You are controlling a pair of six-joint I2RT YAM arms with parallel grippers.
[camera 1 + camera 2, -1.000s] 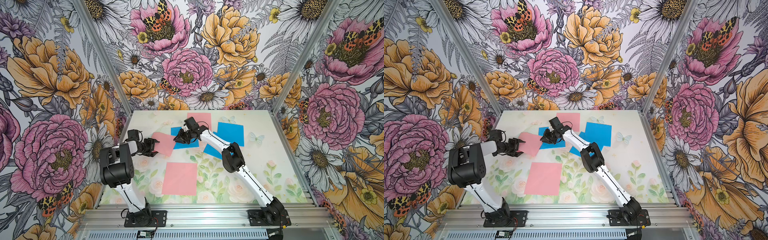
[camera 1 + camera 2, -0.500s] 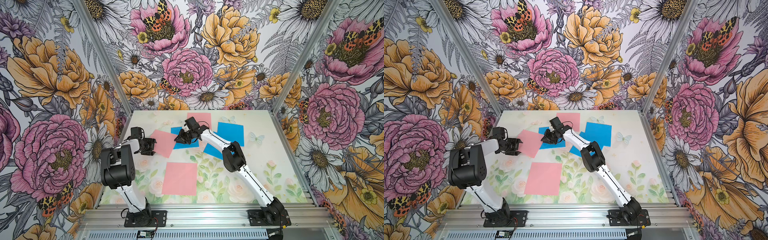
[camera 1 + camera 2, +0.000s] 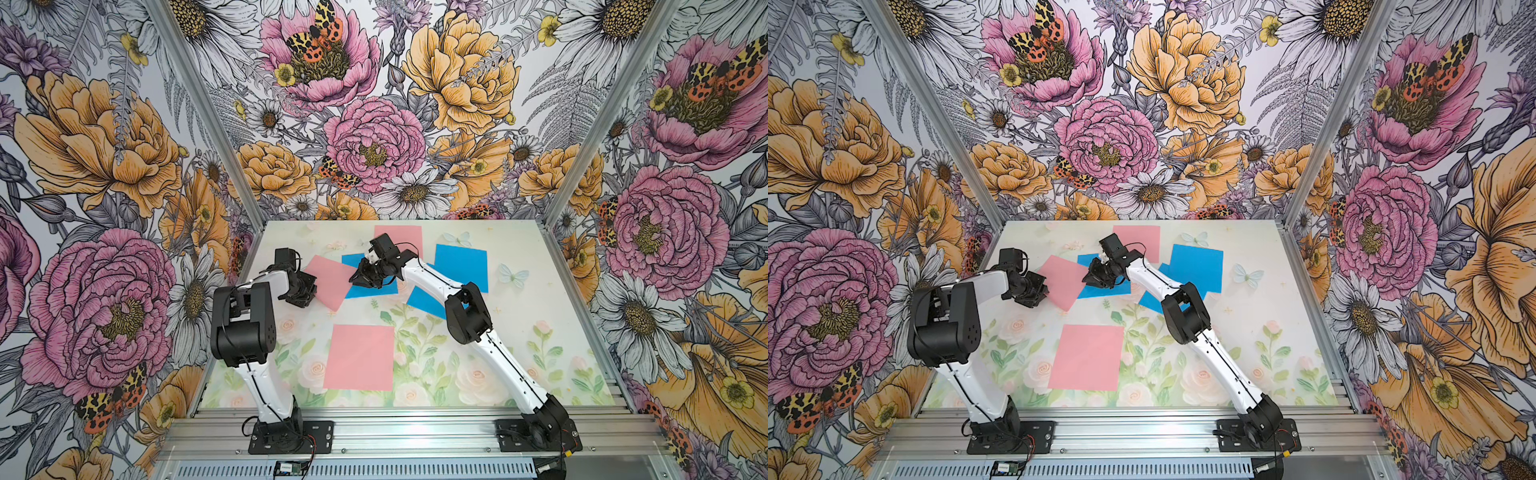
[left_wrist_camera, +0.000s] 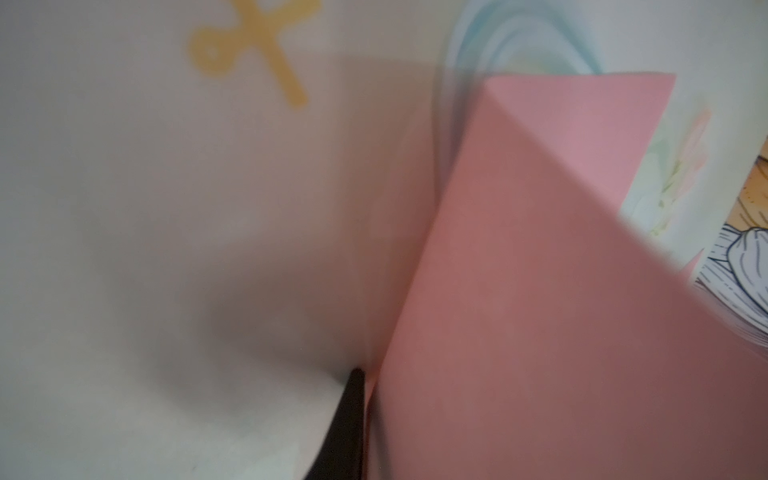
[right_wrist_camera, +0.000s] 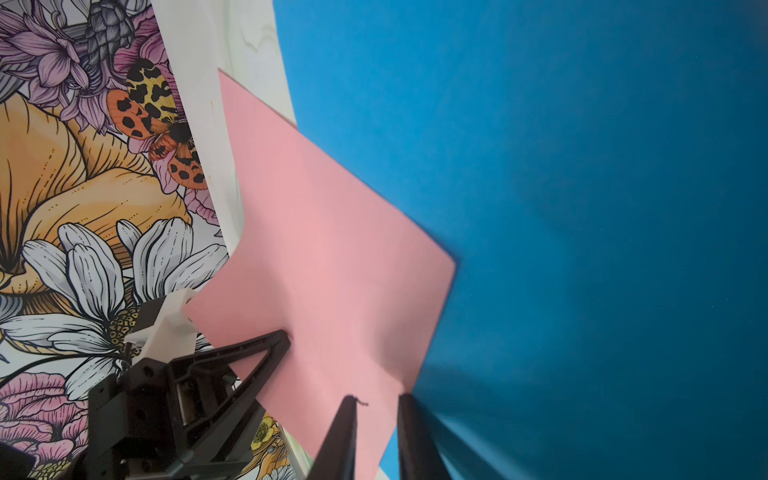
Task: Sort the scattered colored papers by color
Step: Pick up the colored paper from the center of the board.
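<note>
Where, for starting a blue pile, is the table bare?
Bare: the table between the right arm and the right wall; a narrower strip left of the near pink sheet. Crowded: far middle, where the tilted pink sheet overlaps a blue sheet.

No legible text or labels

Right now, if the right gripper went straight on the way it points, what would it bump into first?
Probably the tilted pink paper, which lies just ahead of the right gripper, though depth is hard to judge.
</note>
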